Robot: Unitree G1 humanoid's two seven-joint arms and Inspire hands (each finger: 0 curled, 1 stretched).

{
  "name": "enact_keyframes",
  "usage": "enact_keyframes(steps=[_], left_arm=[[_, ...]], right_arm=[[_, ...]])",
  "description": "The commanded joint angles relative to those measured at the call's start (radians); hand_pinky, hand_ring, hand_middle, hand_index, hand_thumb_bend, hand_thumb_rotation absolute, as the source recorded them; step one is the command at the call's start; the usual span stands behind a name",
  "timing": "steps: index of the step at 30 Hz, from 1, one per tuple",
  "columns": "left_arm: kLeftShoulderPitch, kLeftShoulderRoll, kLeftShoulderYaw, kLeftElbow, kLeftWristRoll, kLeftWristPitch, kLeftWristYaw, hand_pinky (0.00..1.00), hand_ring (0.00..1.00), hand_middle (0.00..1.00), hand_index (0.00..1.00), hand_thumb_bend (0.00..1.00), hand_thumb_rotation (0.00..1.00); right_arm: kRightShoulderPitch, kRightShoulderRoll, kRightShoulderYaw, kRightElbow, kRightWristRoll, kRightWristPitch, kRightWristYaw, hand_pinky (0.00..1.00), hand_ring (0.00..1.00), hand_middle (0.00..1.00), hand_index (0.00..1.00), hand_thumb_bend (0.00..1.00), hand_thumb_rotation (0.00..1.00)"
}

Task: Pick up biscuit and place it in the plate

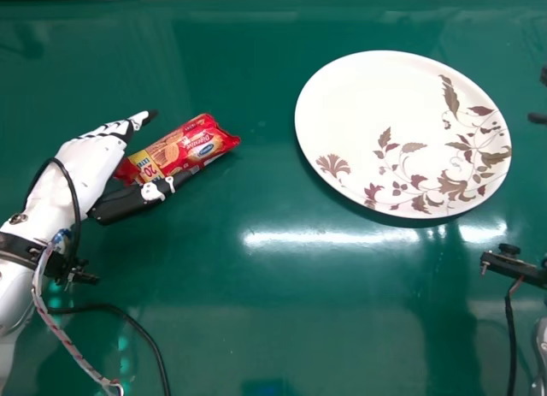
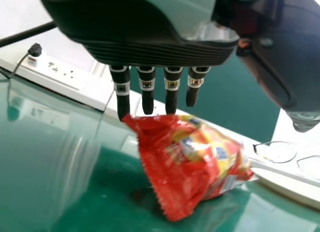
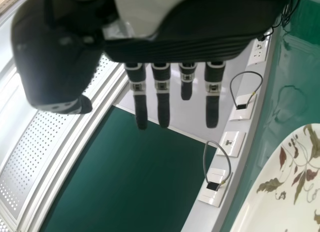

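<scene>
The biscuit (image 1: pixel 195 144) is on the left of the green table (image 1: pixel 282 319). The left hand (image 1: pixel 92 161) is wide open, with the biscuit in its gap. The plate (image 1: pixel 367 97) is over on the right. The right hand (image 1: pixel 538 118), at the right edge, has straight, wide fingers.

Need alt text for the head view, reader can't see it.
The robot's left hand, at the view's left, has a red biscuit packet between its thumb and fingers, over a glossy green table. To the right, apart from the packet, sits a white plate with a brown leaf pattern.
</scene>
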Motion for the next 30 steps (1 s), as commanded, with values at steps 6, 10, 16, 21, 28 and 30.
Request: enact_keyframes(steps=[6, 10, 16, 21, 28, 30], left_arm=[[-0.07, 0.032, -0.056, 0.034, 0.042, 0.078, -0.059, 0.81, 0.91, 0.93, 0.95, 1.0, 0.56], [-0.115, 0.063, -0.087, 0.08, 0.05, 0.078, -0.08, 0.8, 0.9, 0.92, 0.96, 1.0, 0.55], [-0.168, 0.103, -0.14, 0.167, 0.066, 0.047, -0.08, 0.78, 0.89, 0.89, 0.94, 1.0, 0.54], [-0.192, 0.129, -0.193, 0.197, 0.099, 0.056, -0.108, 0.8, 0.89, 0.9, 0.92, 1.0, 0.52], [-0.216, 0.153, -0.264, 0.225, 0.163, 0.092, -0.16, 0.81, 0.9, 0.9, 0.91, 1.0, 0.52], [-0.223, 0.161, -0.282, 0.219, 0.179, 0.107, -0.186, 0.81, 0.88, 0.88, 0.89, 1.0, 0.47]], right_arm=[[0.024, 0.001, -0.022, -0.024, 0.004, 0.004, 0.001, 0.68, 0.79, 0.82, 0.79, 0.58, 0.46], [0.026, 0.005, -0.025, -0.028, 0.004, 0.007, 0.0, 0.67, 0.78, 0.82, 0.79, 0.59, 0.48], [0.027, 0.0, -0.026, -0.032, -0.001, 0.01, 0.002, 0.67, 0.78, 0.82, 0.79, 0.6, 0.5], [0.026, 0.005, -0.021, -0.046, -0.003, 0.028, 0.002, 0.67, 0.78, 0.82, 0.79, 0.6, 0.49], [0.027, 0.001, -0.02, -0.049, -0.005, 0.023, 0.005, 0.65, 0.78, 0.81, 0.79, 0.59, 0.49], [0.028, 0.004, -0.02, -0.057, -0.003, 0.035, 0.008, 0.66, 0.78, 0.82, 0.8, 0.59, 0.5]])
